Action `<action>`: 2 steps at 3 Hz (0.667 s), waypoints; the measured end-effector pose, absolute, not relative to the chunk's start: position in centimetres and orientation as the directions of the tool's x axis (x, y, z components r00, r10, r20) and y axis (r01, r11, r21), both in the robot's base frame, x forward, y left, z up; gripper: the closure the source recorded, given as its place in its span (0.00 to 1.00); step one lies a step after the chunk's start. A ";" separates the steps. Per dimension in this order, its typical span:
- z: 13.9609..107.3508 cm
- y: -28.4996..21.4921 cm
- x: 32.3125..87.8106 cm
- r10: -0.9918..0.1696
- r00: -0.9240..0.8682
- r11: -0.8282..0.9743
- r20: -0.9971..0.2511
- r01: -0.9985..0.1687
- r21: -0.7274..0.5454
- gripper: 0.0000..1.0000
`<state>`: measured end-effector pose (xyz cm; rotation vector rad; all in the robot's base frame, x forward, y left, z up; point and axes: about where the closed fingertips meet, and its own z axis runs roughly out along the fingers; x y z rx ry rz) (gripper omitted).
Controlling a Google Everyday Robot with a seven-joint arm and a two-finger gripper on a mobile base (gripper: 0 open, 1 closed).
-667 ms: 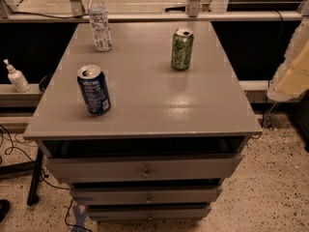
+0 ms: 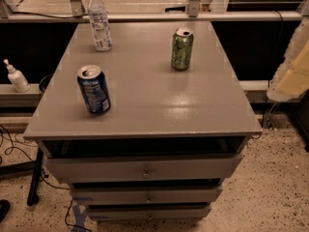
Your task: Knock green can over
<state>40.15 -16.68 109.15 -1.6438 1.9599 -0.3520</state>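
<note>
Here, in the camera view, the green can (image 2: 182, 50) stands upright at the back right of the cabinet top (image 2: 159, 105), well apart from the blue can (image 2: 93, 90) and the water bottle (image 2: 99, 21). The gripper (image 2: 292, 71) seems to be the pale shape at the right edge, off the cabinet; open or closed, I cannot tell. A low or glancing push could merely slide the can, and a wide sweep might topple the bottle.

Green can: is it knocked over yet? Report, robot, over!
Hand at the right edge, beside the table, away from the cans. Green can upright, back right on top. Nothing between them; blue can and water bottle stand to the left.
</note>
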 end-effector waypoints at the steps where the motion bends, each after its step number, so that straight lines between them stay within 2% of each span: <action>1: 108.4 -16.4 41.7 -0.950 -0.095 0.248 -0.296 -0.806 -0.537 0.00; 2: 104.9 -16.5 47.1 -0.888 -0.128 0.361 -0.441 -0.789 -0.497 0.00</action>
